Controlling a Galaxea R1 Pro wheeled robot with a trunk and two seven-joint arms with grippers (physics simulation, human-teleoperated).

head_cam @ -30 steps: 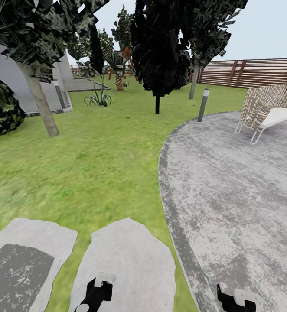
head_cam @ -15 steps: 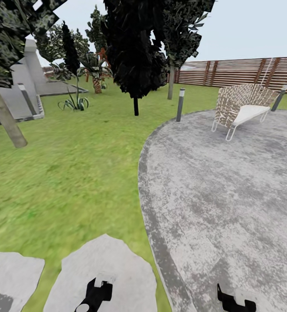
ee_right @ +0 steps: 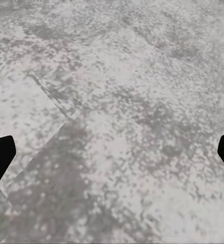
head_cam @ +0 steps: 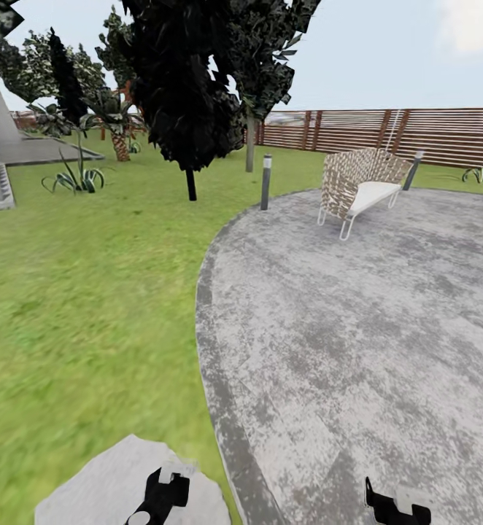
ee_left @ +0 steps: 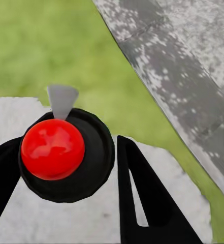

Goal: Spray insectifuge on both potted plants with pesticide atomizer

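Left pincer (ee_left: 66, 168) grips red-capped black object (ee_left: 53, 149); right pincer (ee_right: 112, 152) wide, empty

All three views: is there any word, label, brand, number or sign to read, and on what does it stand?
None: no text can be read anywhere.
Woven chair, bollard light, wooden fence: no markings.
Red ball on a black disc by the left gripper: plain, unlabelled.
Right gripper over the paved patio: bare stone, no sign.

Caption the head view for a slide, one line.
Robot at the patio edge: lawn to the left, woven chair and fence ahead, both grippers low in frame.
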